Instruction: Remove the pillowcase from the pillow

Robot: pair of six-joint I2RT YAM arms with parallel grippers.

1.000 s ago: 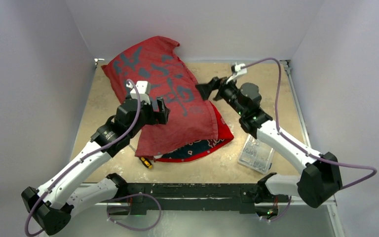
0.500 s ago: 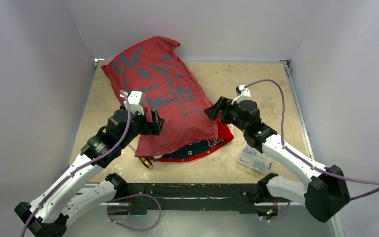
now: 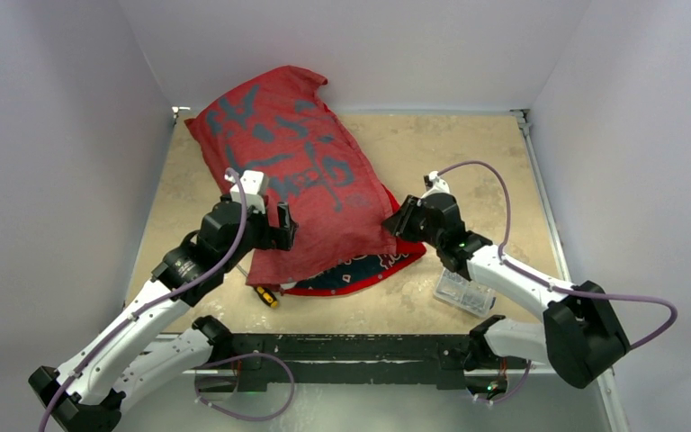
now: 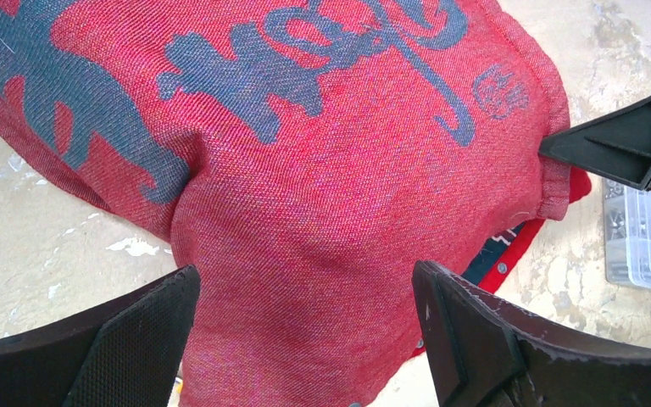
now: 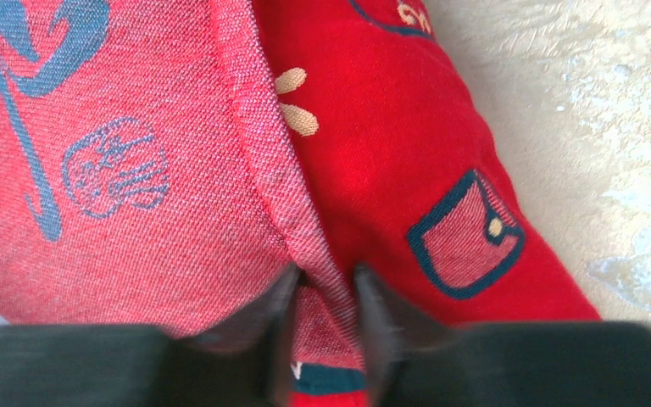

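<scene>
Black left claw hovers spread wide over the near end of the red pillowcase. The pillowcase lies slanted from the far-left corner of the bench toward its middle, the pillow hidden inside. The right claw is closed narrowly on the pillowcase's right-hand seam. That thin bite may slip, or a pull may drag the unpinned pillow along.

Red pillowcase, grey-blue brushstrokes and 1 round stamp mark.
I see the cloth under it dark navy with pale figures and a bright red border; the table is mottled beige.
</scene>
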